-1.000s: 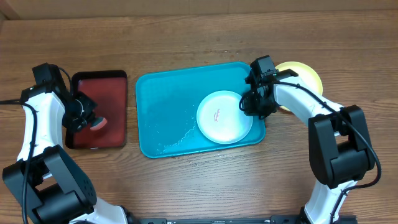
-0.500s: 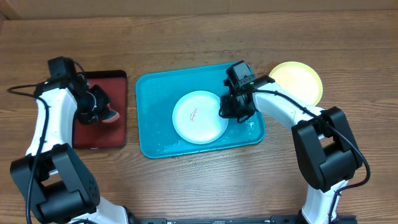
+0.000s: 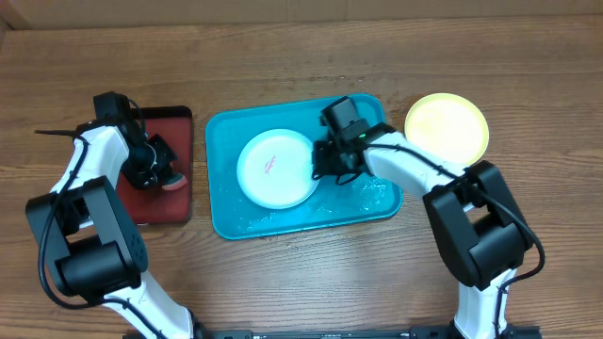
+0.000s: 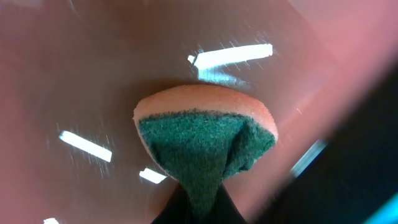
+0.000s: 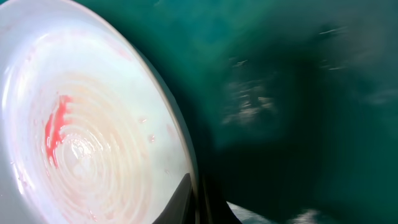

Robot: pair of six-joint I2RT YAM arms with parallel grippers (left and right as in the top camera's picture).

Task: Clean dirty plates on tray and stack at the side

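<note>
A white plate (image 3: 275, 168) with a red smear lies on the turquoise tray (image 3: 226, 212), left of its middle. My right gripper (image 3: 320, 162) is shut on the plate's right rim; the right wrist view shows the plate (image 5: 81, 137) pinched between the jaws, with the red smear (image 5: 55, 127) on it. A yellow-green plate (image 3: 447, 127) lies on the table right of the tray. The pale blue plate is out of view. My left gripper (image 3: 160, 177) is shut on a green-and-orange sponge (image 4: 205, 140) over the dark red tray (image 3: 162, 127).
The dark red black-rimmed tray stands left of the turquoise tray. Water drops wet the turquoise tray's floor (image 3: 372, 193) near its front right. Bare wooden table (image 3: 301, 273) lies in front of both trays.
My right gripper has dragged the white plate leftward across the turquoise tray, from its right end to left of middle. My left gripper with the sponge has shifted right over the dark red tray.
</note>
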